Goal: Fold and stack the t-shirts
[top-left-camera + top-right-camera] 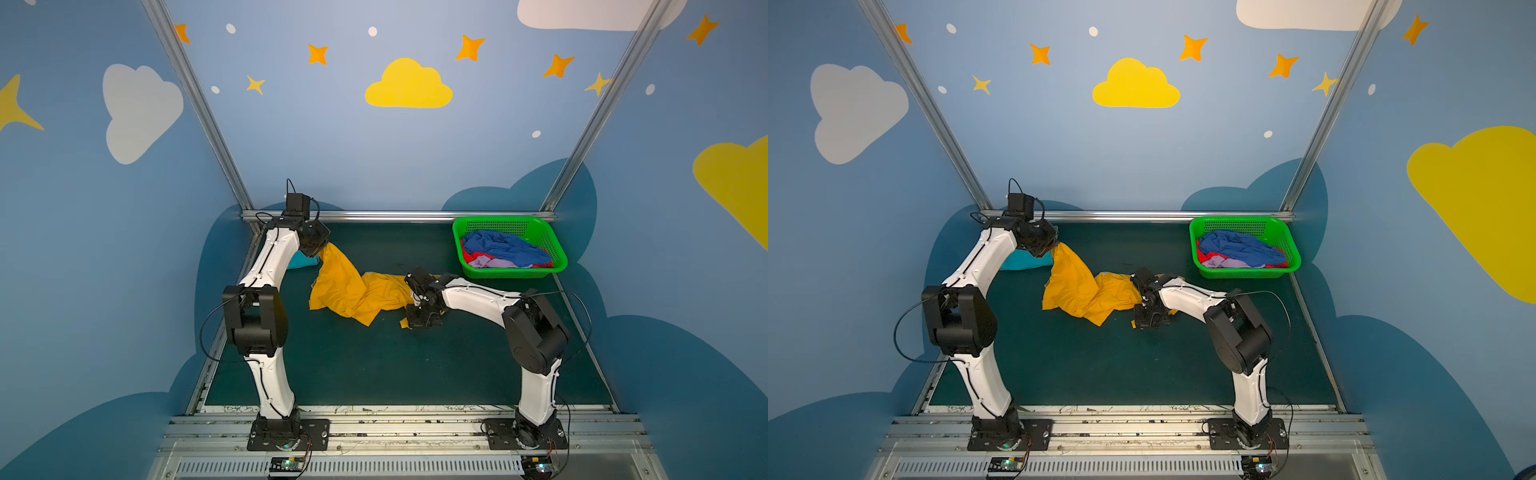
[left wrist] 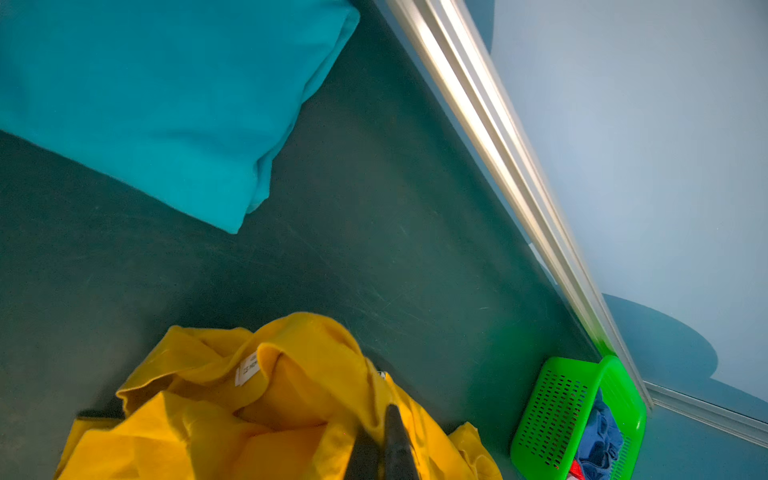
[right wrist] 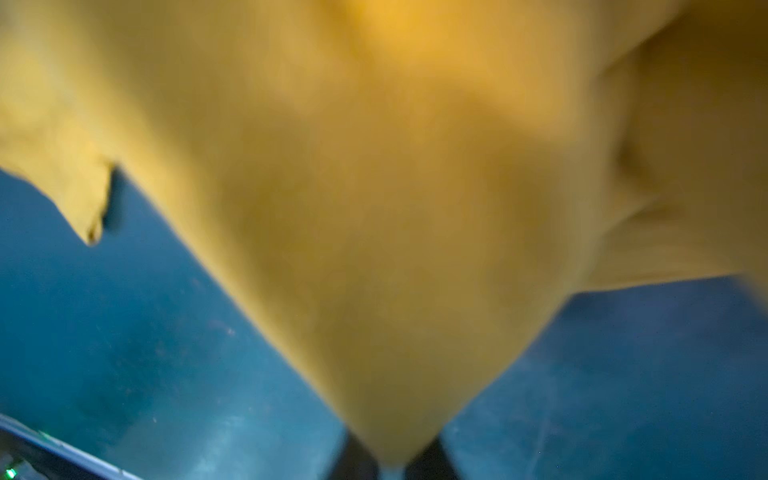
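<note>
You have a green basket (image 1: 508, 273) in the mat's (image 1: 374, 365) far right corner, just beside the rail (image 1: 395, 215), under a cloud-painted wall (image 1: 332, 158).

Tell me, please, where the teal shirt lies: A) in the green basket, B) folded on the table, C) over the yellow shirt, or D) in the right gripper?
B: the teal shirt lies folded flat on the table, apart from the yellow shirt.
</note>
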`<action>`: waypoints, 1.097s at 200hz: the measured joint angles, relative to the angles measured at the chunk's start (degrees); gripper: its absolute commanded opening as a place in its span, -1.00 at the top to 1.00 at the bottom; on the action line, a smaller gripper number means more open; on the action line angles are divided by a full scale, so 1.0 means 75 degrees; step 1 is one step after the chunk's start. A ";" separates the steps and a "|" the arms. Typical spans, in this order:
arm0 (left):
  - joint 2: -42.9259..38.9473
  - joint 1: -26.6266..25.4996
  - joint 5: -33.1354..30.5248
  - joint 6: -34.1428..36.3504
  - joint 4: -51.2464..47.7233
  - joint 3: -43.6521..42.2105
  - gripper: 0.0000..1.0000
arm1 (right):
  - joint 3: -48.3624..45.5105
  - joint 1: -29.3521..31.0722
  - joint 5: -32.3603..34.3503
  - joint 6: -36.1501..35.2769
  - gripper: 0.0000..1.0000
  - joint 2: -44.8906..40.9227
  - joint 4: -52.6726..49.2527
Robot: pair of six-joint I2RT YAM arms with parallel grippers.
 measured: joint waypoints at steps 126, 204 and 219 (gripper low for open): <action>-0.2052 0.1052 0.0580 -0.0163 -0.0935 0.0670 0.93 | 0.0388 -0.1655 0.2439 -0.1641 1.00 -0.5490 -0.0714; -0.5001 0.1046 0.0621 -0.0487 -0.1070 -0.0755 0.93 | 0.0632 -0.0796 0.2699 -0.1623 1.00 -0.7152 -0.1789; -0.5062 0.1046 0.0551 -0.0484 -0.0901 -0.1148 0.93 | 0.0519 -0.0796 0.2690 -0.1612 1.00 -0.7125 -0.1827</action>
